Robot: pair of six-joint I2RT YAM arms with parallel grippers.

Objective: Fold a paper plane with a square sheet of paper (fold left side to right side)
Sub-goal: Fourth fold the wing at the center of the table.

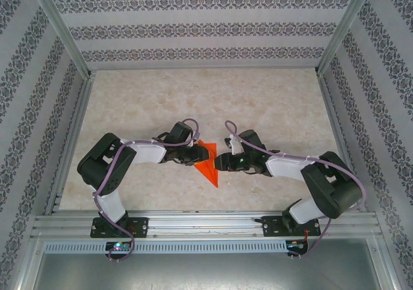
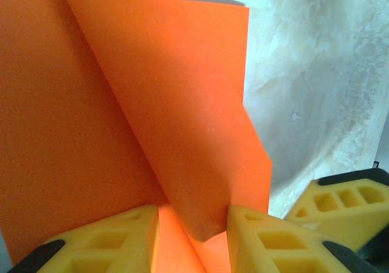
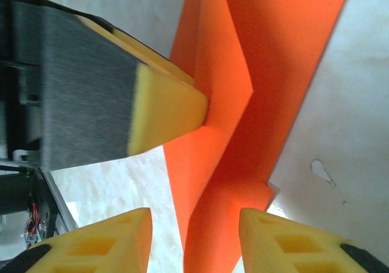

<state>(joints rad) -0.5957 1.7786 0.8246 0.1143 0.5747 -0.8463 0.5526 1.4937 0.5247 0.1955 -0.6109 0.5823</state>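
The square sheet of paper point(image 1: 210, 170) lies mid-bench point(image 1: 193, 103), creased to a point, one flap point(image 2: 182, 103) standing. Left pincer point(image 2: 193, 215) part-open, straddling that flap. Right pincer point(image 3: 194, 215) part-open astride the sheet, clamping nothing. Left-to-right fold in hand, I'd say. Next: lay the flap over, edges matched, press.

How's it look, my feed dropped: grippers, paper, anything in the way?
Paper part-folded on table, arms either side. Left gripper open, astride a raised flap. Right gripper open, astride its edge. Nothing in the way.
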